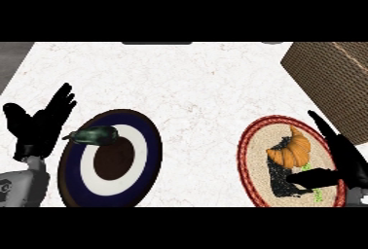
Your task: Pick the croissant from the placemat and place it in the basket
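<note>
An orange croissant (pixel 292 150) lies on the round tan placemat (pixel 253 160) with a red rim, at the lower right. My right hand (pixel 348 160) is at the placemat's right side, fingers straight and pointing up, thumb reaching left just below the croissant. The hand is open and holds nothing. A brown woven basket (pixel 332 78) fills the upper right corner. My left hand (pixel 37 125) rests open at the left edge, fingers up.
A round plate (pixel 144 160) with dark blue, white and brown rings lies at the lower left, with a dark green vegetable (pixel 93 135) on its upper left part. The white marble counter (pixel 179 82) stretches between plate, placemat and basket.
</note>
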Robot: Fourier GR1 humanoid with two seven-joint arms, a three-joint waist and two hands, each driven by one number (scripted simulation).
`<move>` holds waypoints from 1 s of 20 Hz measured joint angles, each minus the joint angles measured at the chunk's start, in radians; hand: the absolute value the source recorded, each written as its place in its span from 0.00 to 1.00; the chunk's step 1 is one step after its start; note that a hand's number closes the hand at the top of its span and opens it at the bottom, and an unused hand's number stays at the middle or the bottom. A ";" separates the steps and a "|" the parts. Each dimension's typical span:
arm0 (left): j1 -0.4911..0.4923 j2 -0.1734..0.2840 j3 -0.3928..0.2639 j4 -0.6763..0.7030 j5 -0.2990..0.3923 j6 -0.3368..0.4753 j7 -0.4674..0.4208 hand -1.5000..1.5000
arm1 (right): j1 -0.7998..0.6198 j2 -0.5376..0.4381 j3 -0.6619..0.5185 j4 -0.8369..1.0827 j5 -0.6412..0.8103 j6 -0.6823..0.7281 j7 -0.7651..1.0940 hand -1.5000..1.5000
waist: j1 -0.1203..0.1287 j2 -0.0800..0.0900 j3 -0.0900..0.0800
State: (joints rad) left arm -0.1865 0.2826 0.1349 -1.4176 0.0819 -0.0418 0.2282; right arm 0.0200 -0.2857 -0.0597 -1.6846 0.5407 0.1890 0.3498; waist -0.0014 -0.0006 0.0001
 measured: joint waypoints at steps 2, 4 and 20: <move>-0.023 0.004 0.013 0.031 -0.004 -0.005 -0.010 0.50 | 0.010 0.008 0.006 0.008 0.027 -0.009 -0.008 0.00 | -0.001 0.000 0.000; -0.021 0.000 0.019 0.040 -0.004 -0.012 -0.014 0.50 | 0.011 0.018 0.012 0.032 0.059 -0.024 -0.014 0.00 | 0.000 0.000 0.000; -0.024 -0.020 0.037 0.026 -0.026 -0.027 -0.003 0.50 | -0.092 0.030 0.060 0.220 0.234 -0.045 -0.065 1.00 | 0.002 -0.003 -0.005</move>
State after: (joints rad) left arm -0.2104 0.2628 0.1723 -1.3916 0.0563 -0.0686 0.2249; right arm -0.0717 -0.2559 0.0000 -1.4647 0.7750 0.1435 0.2844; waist 0.0009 -0.0039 -0.0053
